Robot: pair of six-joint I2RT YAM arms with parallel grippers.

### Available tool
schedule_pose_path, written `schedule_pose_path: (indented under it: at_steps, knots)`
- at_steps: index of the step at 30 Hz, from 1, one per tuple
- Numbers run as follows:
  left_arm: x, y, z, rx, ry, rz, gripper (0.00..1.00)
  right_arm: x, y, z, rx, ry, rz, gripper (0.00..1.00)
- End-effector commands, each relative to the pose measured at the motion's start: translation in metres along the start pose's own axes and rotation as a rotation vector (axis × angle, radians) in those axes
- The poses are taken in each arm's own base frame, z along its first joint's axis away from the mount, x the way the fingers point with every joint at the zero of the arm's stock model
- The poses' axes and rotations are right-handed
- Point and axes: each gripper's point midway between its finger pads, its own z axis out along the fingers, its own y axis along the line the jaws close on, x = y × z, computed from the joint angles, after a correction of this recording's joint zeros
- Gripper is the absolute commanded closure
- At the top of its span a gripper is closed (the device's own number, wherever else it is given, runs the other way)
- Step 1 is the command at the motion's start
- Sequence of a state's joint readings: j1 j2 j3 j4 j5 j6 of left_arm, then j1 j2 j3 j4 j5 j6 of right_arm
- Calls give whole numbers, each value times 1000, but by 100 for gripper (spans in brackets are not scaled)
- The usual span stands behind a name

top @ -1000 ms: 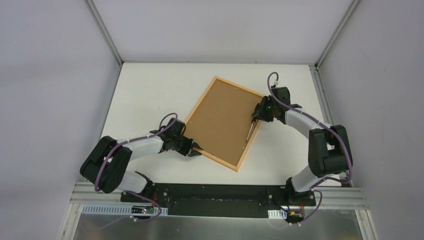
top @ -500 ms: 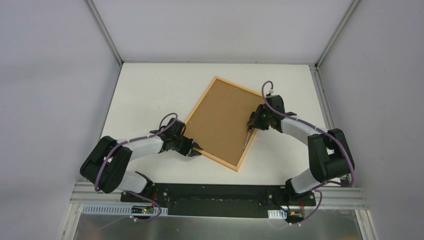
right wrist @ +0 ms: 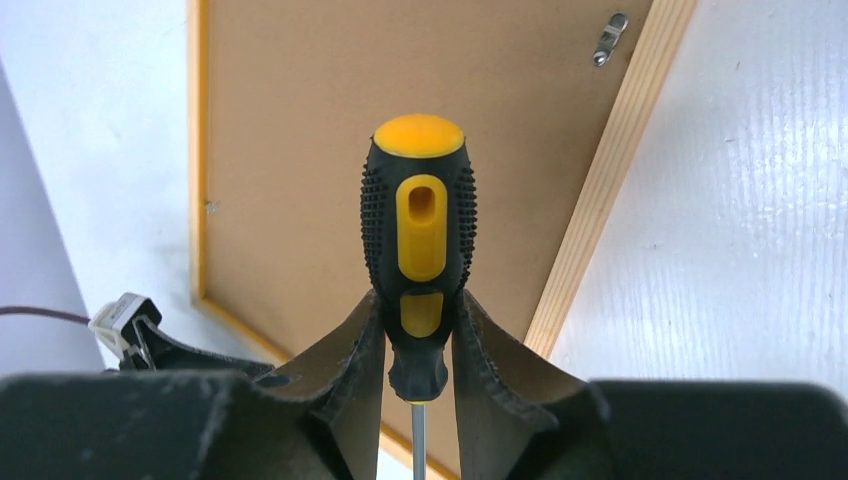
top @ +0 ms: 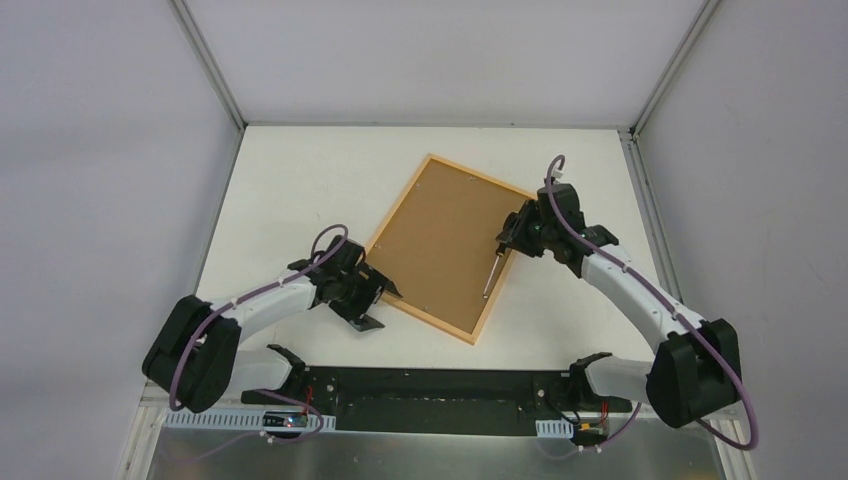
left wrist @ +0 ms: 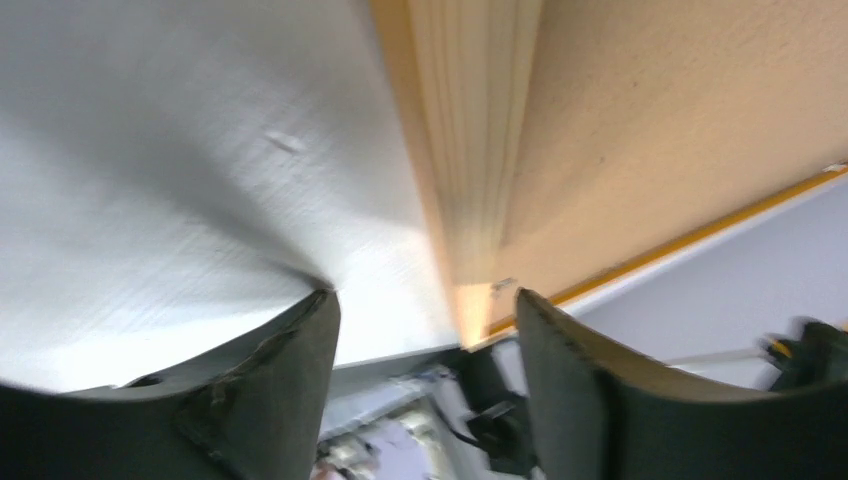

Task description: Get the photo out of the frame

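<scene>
The frame (top: 478, 173) lies face down on the white table, its pale wood back up and the brown backing board (top: 440, 245) filling it. The photo is hidden under that board. My left gripper (top: 380, 306) stands open just off the frame's near-left edge, holding nothing. In the blurred left wrist view the frame's wooden edge (left wrist: 480, 150) runs above the open left gripper (left wrist: 422, 300). My right gripper (top: 512, 235) hovers over the frame's right side, shut on a black-and-yellow screwdriver (right wrist: 420, 210). Its shaft (top: 491, 272) points along the right rail. The right gripper (right wrist: 418, 300) clamps the handle's lower end.
A small metal clip (right wrist: 608, 40) sits on the backing board beside the frame's rail (right wrist: 610, 170). White table (top: 300, 190) surrounds the frame, with grey walls on three sides. The arm bases and a black rail (top: 430, 395) line the near edge.
My left gripper has opened and pulled back a little from the frame's near-left edge. The right arm's elbow has swung out to the right, the screwdriver staying over the frame.
</scene>
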State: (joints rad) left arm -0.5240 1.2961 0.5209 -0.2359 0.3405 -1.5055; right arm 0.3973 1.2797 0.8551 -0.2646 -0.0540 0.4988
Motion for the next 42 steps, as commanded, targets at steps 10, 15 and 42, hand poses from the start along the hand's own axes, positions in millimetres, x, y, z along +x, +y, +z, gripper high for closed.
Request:
schedule_pose_path:
  at_steps: [10, 15, 42]
  knots:
    - [57, -108, -121, 443, -104, 814, 11, 54, 57, -59, -107, 254, 48, 100]
    - [102, -127, -123, 562, 15, 961, 4, 64, 83, -64, -121, 263, 151, 100]
    - [150, -89, -96, 468, 120, 1329, 100, 82, 109, -111, -277, 263, -93, 41]
